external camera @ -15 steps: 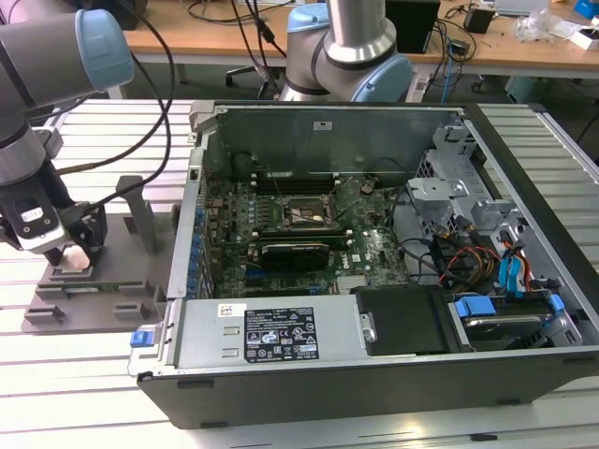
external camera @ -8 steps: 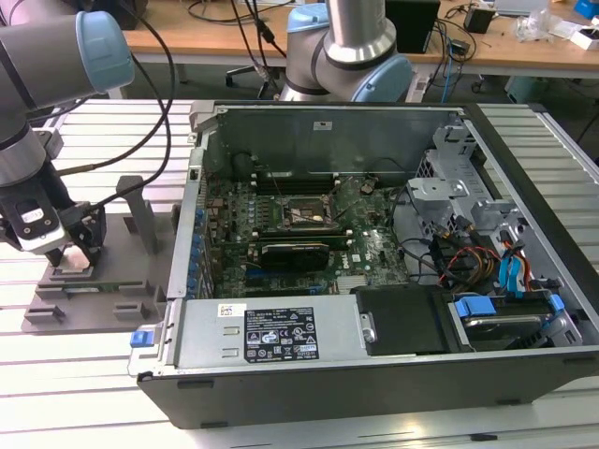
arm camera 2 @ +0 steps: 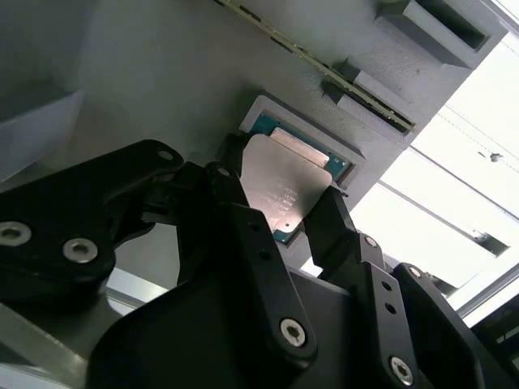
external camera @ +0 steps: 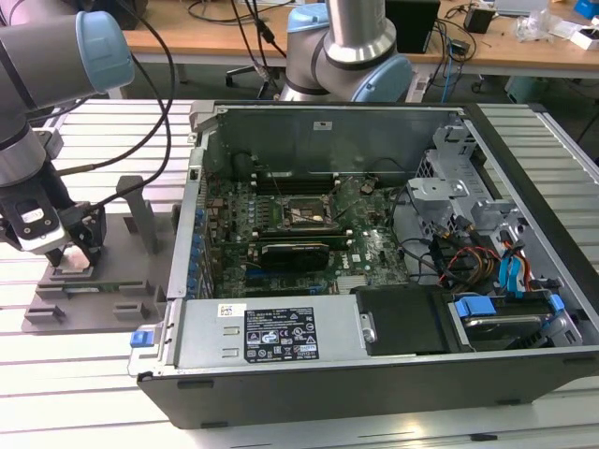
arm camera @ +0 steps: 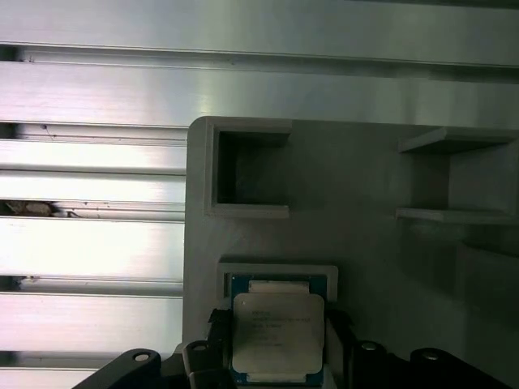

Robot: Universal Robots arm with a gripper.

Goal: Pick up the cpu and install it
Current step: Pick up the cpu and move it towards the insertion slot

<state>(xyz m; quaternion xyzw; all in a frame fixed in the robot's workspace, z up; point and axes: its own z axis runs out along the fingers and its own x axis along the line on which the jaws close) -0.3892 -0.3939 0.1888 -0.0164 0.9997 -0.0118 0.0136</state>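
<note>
The cpu [arm camera 2: 285, 174], a flat square chip with a silvery lid and green rim, lies at a shallow square pocket of the grey fixture tray [arm camera 2: 162, 81]. My gripper [arm camera 2: 280, 194] has one black finger [arm camera 2: 231, 190] pressed against each of two opposite edges of the chip, shut on it. The first wrist view shows the same grip on the cpu [arm camera: 278, 324] by the gripper [arm camera: 278, 336], at the pocket near the tray [arm camera: 365, 186] edge. I cannot tell whether the chip is lifted off the pocket floor. In the exterior view the gripper [external camera: 70, 253] is low over the tray [external camera: 89, 299] at that view's left.
An open computer case [external camera: 374, 374] lies to the exterior view's right of the tray, with the dark motherboard socket frame [external camera: 299, 215] inside. An upright grey post [external camera: 140, 210] stands on the tray between gripper and case. The slatted metal table [external camera: 94, 374] carries everything.
</note>
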